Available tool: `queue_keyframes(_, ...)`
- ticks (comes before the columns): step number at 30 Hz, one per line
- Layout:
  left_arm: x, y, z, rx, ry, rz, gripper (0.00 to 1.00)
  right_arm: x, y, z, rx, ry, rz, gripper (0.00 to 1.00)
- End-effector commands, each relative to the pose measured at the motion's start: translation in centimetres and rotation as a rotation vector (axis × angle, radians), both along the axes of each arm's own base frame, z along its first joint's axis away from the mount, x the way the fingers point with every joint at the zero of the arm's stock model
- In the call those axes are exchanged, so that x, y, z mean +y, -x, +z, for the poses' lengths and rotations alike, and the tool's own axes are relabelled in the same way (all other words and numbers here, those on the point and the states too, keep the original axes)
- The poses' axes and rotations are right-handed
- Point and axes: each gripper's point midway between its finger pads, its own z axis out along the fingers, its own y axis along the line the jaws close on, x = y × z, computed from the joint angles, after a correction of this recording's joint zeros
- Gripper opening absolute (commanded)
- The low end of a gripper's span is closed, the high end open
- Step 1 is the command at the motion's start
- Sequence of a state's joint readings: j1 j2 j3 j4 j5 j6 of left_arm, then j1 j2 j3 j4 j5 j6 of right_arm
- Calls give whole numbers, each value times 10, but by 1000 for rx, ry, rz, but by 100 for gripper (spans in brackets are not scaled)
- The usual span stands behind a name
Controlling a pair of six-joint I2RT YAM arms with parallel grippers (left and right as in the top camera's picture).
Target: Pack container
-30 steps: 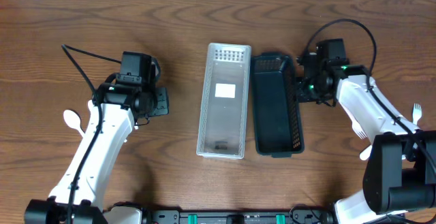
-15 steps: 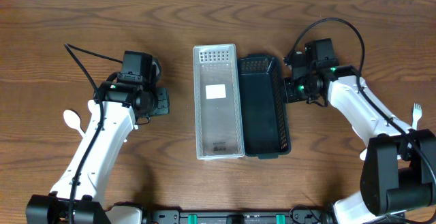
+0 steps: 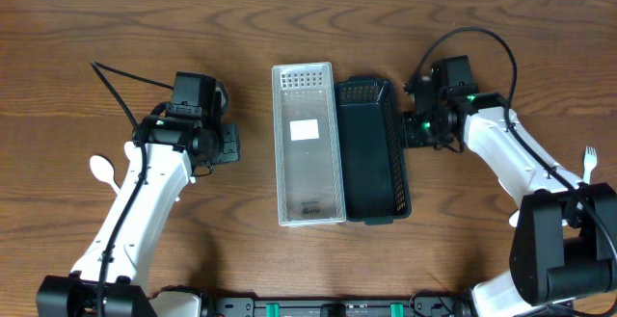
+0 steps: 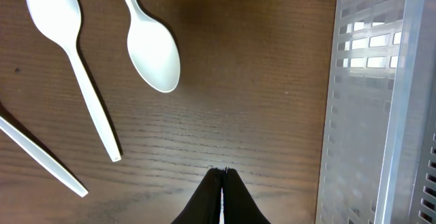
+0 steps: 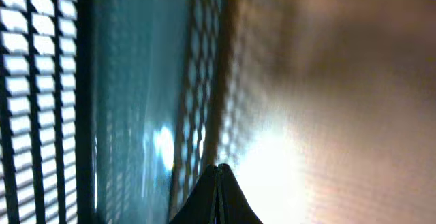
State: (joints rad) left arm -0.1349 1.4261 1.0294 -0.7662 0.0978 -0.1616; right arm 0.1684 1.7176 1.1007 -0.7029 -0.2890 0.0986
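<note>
A clear perforated tray [image 3: 308, 177], its white label [image 3: 307, 130] unreadable, is lying against a dark mesh basket [image 3: 373, 158] at its 3 o'clock. The left gripper [image 4: 222, 176] and right gripper [image 5: 218, 173] are hovering pinched closed, empty.

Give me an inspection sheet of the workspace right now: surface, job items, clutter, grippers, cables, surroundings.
Surface: wooden table, no spills seen.
Job's things: clear tray and dark mesh basket side by side, long walls touching, no cutlery in either. White spoons lie left of the tray; white fork lies at the right edge.
Clutter: nothing seen.
Grippers: left gripper shut, empty, over bare wood; right gripper shut, empty, at the basket's outer right wall.
Cables: left cable and right cable both run clear of the containers.
Surroundings: nothing seen.
</note>
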Motion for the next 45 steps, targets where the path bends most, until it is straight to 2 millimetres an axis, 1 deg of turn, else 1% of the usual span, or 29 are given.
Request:
queue_keyframes(1, -1, -5, 6, -15, 4, 6, 6, -6, 7, -1, 50, 33, -47, 1)
queue_keyframes(4, -1, -5, 6, -15, 4, 6, 6, -17, 24, -6, 122, 94, -58, 1)
queue_keyframes(8, -1, -5, 6, -15, 4, 6, 6, -18, 48, -7, 222, 98, -51, 1)
queue_keyframes(11, -1, -5, 6, -15, 4, 6, 6, -10, 63, -4, 285, 47, -27, 1)
queue_keyframes(13, -1, -6, 6, -16, 4, 6, 6, 3, 71, 1, 309, -31, 23, 1)
queue_keyframes(15, -1, -5, 6, -15, 4, 6, 6, 16, 75, 7, 319, -114, 62, 1)
queue_keyframes(18, -1, -5, 6, -15, 4, 6, 6, 26, 76, 13, 325, -184, 74, 1)
queue_keyframes(24, -1, -5, 6, -15, 4, 6, 6, 36, 78, 19, 311, -248, 127, 1)
queue_keyframes(29, -1, -5, 6, -15, 4, 6, 6, 35, 75, 18, 299, -240, 127, 1)
queue_keyframes(31, -1, -5, 7, -16, 4, 6, 6, 29, 74, 14, 294, -202, 121, 1)
queue_keyframes(34, -1, -7, 11, -32, 6, 7, 6, 8, 68, 3, 290, -62, 51, 2)
queue_keyframes(35, -1, -9, 15, -44, 7, 7, 6, -2, 66, -1, 285, -3, 17, 6)
queue_keyframes(36, -2, -11, 22, -64, 10, 7, 6, -11, 63, -4, 279, 50, -16, 12)
queue_keyframes(37, -2, -14, 30, -89, 14, 7, 6, -19, 60, -6, 270, 89, -45, 15)
queue_keyframes(39, -3, -19, 49, -145, 21, 6, 6, -27, 53, -6, 247, 124, -80, 16)
queue_keyframes(41, -3, -22, 69, -204, 25, -1, 6, -33, 44, 0, 218, 138, -122, 16)
queue_keyframes(43, -2, -22, 90, -265, 28, -5, 6, -43, 33, 12, 178, 161, -180, 19)
queue_keyframes(44, -2, -21, 100, -297, 30, -3, 8, -50, 26, 21, 148, 179, -218, 20)
queue_keyframes(45, -1, -19, 108, -322, 33, -3, 17, -59, 19, 31, 113, 203, -262, 20)
